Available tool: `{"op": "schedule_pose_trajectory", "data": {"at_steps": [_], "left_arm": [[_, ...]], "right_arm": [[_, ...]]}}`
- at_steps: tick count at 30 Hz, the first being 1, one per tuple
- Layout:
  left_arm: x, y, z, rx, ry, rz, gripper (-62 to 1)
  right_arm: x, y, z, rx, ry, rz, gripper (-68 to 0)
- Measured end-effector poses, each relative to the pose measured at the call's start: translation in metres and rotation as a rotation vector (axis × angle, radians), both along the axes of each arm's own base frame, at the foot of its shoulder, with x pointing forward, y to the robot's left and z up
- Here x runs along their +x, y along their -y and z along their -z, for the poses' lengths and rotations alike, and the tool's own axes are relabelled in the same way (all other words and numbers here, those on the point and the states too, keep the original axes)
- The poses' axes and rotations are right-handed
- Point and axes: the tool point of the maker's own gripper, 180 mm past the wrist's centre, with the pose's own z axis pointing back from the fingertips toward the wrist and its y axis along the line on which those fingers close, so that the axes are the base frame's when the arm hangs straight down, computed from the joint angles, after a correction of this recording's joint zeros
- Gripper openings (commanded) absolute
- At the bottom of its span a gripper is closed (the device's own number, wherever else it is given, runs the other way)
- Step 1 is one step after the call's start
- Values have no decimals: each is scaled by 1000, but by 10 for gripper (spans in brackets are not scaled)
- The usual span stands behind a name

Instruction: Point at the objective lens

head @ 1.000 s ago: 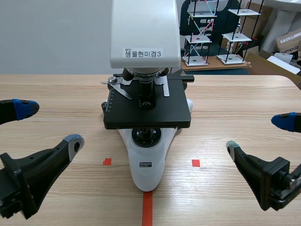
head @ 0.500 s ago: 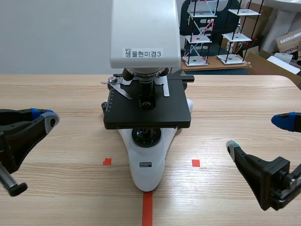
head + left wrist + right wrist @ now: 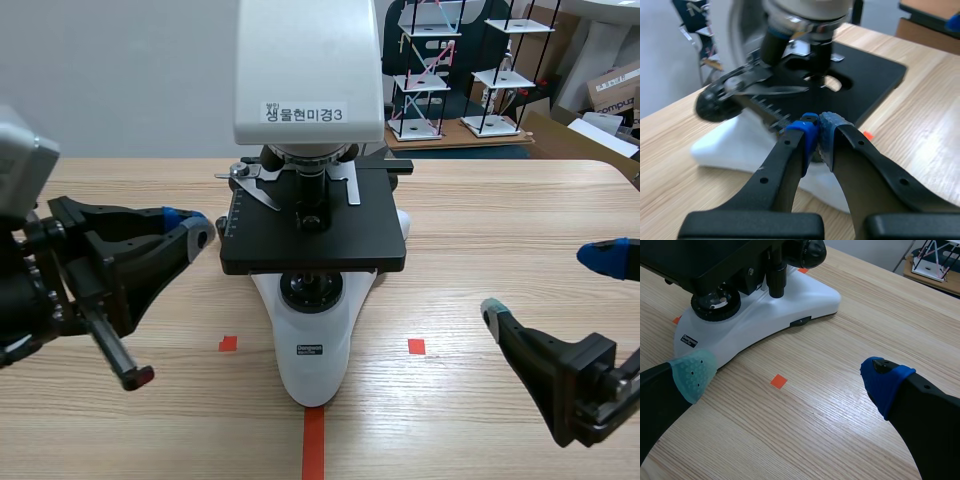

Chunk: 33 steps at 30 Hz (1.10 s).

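Note:
A white microscope [image 3: 310, 60] with a black stage [image 3: 315, 240] stands mid-table. Its dark objective lens [image 3: 312, 185] hangs under the head, just above the stage. My left gripper [image 3: 195, 232] is shut on nothing, raised at the stage's left edge, with its tips aimed at the microscope. In the left wrist view the shut gripper [image 3: 817, 135] lies short of the stage [image 3: 865, 85], and the objective lenses [image 3: 821, 57] sit ahead of and above it. My right gripper [image 3: 550, 288] rests open low at the right; it [image 3: 789, 377] holds nothing, and the white base [image 3: 770, 315] lies ahead.
Small orange-red tape squares [image 3: 228, 343] [image 3: 416, 346] and a tape line [image 3: 313, 440] mark the table in front of the microscope. Stage clips [image 3: 255, 185] stick out beside the lens. Wire model racks [image 3: 425, 70] stand behind the far edge.
My left gripper has gone from wide open to shut and swung right toward the stage's left edge. The right arm and the microscope have not moved.

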Motion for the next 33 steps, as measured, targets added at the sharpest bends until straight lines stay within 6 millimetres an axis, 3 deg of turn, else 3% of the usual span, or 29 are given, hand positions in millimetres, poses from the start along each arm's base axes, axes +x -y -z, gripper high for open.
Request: {"op": "schedule_pose_trajectory", "data": {"at_steps": [11,17,33], "left_arm": [[0,39,1,7,5,66,-575],[12,35,-4,-4,19,1,-576],[14,35,-2,14,27,-10,-582]], "right_arm": [[0,0,0,-1,0,0,-37],[0,0,0,0,0,0,-37],[0,0,0,0,0,0,-37]]}}
